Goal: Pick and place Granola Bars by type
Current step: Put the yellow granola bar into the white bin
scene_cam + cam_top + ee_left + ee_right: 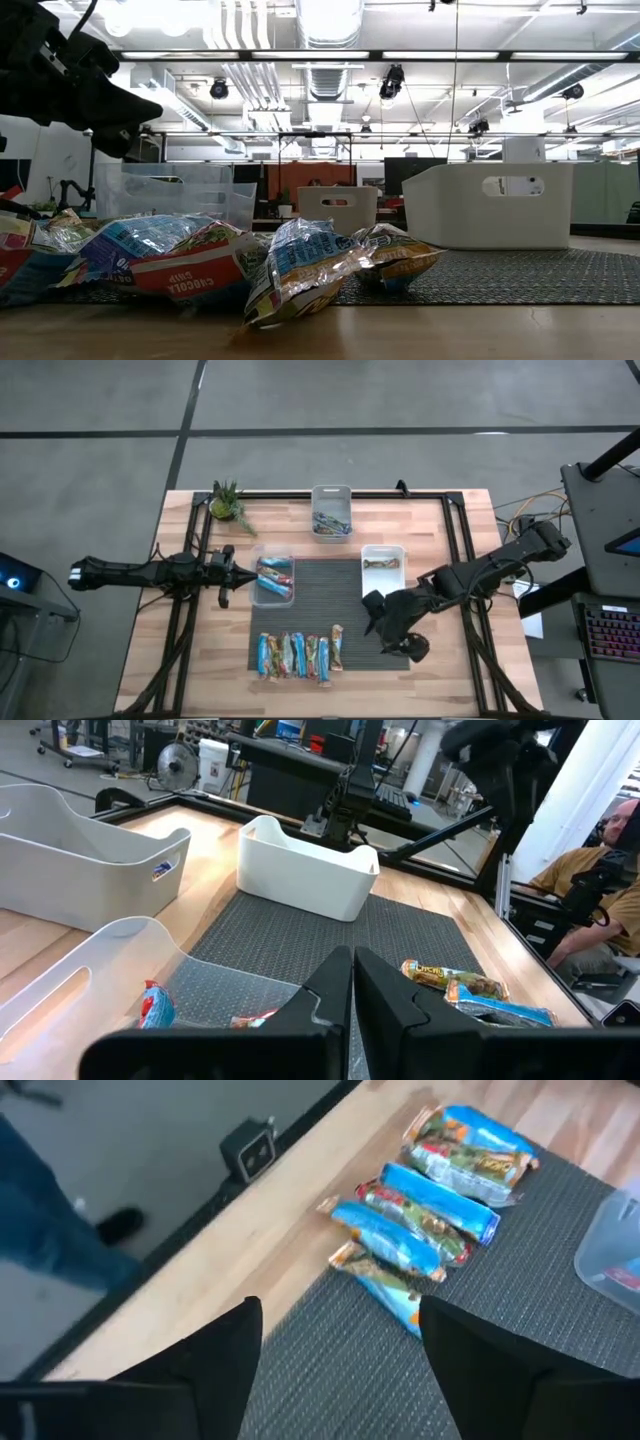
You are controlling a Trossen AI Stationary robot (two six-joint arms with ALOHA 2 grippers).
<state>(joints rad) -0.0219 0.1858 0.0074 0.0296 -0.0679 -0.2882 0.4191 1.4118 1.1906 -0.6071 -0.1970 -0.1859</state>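
While our right gripper (373, 616) stands spread wide and empty over the dark mat (330, 595), our left gripper (240, 573) is clenched shut.
From the right gripper, the loose row of granola bars (298, 654) lies at 8 o'clock; the white bin (382, 570) holding 1 bar sits at 12, and the clear bin (275, 580) just beside our left gripper holds others.

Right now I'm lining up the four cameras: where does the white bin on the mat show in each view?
High view: white bin at the mat's far right corner, a bar inside.
Low view: right of centre, on the dark ribbed mat.
Left wrist view: centre, far edge of the mat.
Right wrist view: not in it.
Shared landmark: the mat.
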